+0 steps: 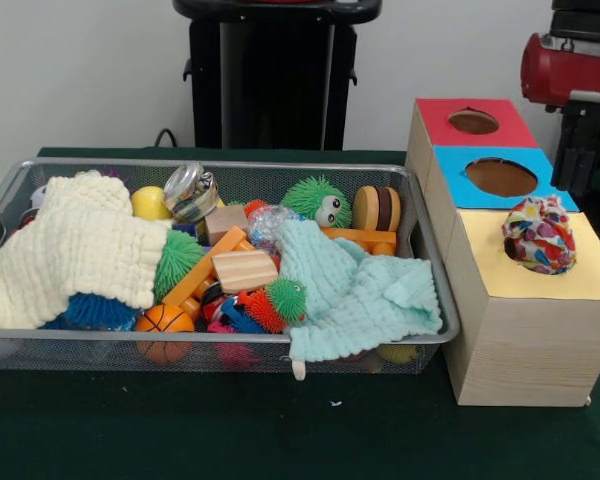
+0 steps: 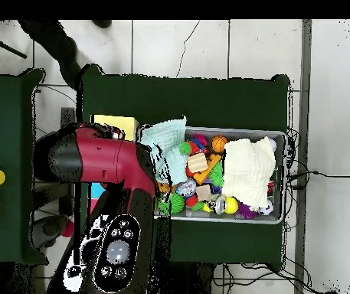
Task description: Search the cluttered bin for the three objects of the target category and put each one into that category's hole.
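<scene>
We read the front view from left to right. The wide, shallow silver wire-mesh bin point(image 1: 420, 215) occupies the left and centre of the table. It is crowded with a cream knitted cloth point(image 1: 75, 250), a small orange basketball point(image 1: 164, 320), pale wooden blocks point(image 1: 243, 268), a green spiky ball with eyes point(image 1: 318, 203) and a mint-green waffle cloth point(image 1: 355, 290) that hangs over the near rim.

Just beside the bin's right end stands the row of pale wooden boxes. The red-topped box point(image 1: 485, 138) is farthest from the camera, the blue-topped box point(image 1: 450, 170) is in the middle, and the yellow-topped box point(image 1: 540, 285) is nearest. The knotted ball of multicoloured patterned fabric point(image 1: 539, 234) sits on the yellow top, at its far end. It appears to rest over the yellow box's hole, which we cannot see beneath it. We judge this object seated at the opening but not dropped through.

In the overhead view, the red and black arm point(image 2: 105, 164) lies over the box end of the table and covers the boxes. The gripper itself is at the upper right of the front view, closed, with nothing visible in it. The deciding relation is this: the fabric ball lies on the yellow box, well apart from the bin contents.
</scene>
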